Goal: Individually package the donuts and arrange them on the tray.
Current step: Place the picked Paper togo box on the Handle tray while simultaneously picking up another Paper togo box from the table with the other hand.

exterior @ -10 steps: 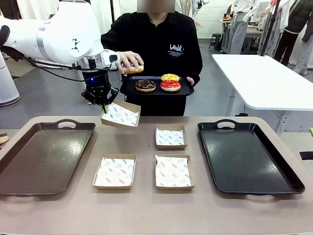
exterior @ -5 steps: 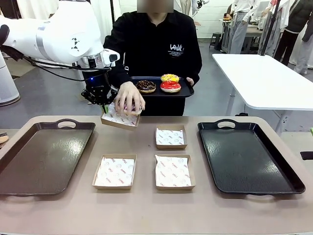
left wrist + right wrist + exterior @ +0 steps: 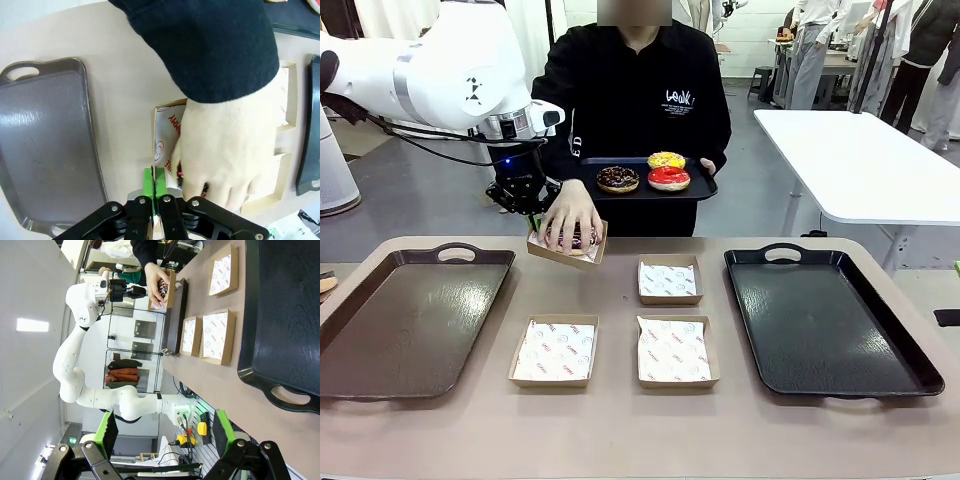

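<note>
Front view: the left gripper is seen in the upper left of the frame, its jaws closed on the rim of a paper-lined box that is held tilted just above the table's far edge. A dark donut is pressed into that box under the person's hand. A small black tray is held by the person's other hand at upper centre, and three donuts are carried on it: a chocolate donut, a yellow donut and a red donut. Three more lined boxes are laid flat at centre frame, between a brown tray at the left and a black tray at the right. In the left wrist view the green pads are pinched shut on the box wall at bottom centre, beside the hand. In the right wrist view the right gripper is shown at the bottom edge with its jaws spread wide and nothing held between them.
</note>
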Available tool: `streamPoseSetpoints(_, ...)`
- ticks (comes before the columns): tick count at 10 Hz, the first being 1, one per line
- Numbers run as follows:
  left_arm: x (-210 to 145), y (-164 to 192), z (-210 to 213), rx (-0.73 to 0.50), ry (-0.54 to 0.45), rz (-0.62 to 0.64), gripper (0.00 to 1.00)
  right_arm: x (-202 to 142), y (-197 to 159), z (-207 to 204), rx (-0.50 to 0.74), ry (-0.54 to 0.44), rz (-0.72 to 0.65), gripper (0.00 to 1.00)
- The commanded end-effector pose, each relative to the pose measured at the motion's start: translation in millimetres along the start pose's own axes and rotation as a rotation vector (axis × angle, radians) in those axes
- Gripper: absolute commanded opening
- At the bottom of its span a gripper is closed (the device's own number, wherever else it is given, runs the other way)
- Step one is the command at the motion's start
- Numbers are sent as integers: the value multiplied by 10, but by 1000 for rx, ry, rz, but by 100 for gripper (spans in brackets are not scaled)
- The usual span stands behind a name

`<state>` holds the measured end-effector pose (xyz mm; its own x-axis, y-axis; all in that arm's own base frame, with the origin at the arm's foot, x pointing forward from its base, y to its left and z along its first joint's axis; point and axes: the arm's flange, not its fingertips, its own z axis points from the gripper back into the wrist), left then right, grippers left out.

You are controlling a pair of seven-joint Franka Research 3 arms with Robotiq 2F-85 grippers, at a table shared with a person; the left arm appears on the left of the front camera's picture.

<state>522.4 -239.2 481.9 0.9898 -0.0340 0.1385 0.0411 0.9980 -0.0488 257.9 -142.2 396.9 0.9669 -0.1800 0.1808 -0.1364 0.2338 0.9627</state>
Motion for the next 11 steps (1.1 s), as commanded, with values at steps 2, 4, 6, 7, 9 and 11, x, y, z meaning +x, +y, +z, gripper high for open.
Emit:
streamPoseSetpoints(2,1,4,8,0,-2,0,0,18,-1,-5,19,-7,9,100)
streamPoseSetpoints(4,1,4,8,0,-2,0,0,18,-1,-5,19,-7,9,100)
streamPoseSetpoints(6,1,4,8,0,-2,0,0,18,-1,-5,19,-7,9,100)
streamPoseSetpoints(7,1,4,8,0,-2,0,0,18,-1,-5,19,-7,9,100)
streamPoseSetpoints(9,0,0,-1,0,0,0,1,0,0,0,0,0,0,100)
streamPoseSetpoints(11,127,427,165,-114,71,8,1,539,275,-126,-103,-103,-3,100)
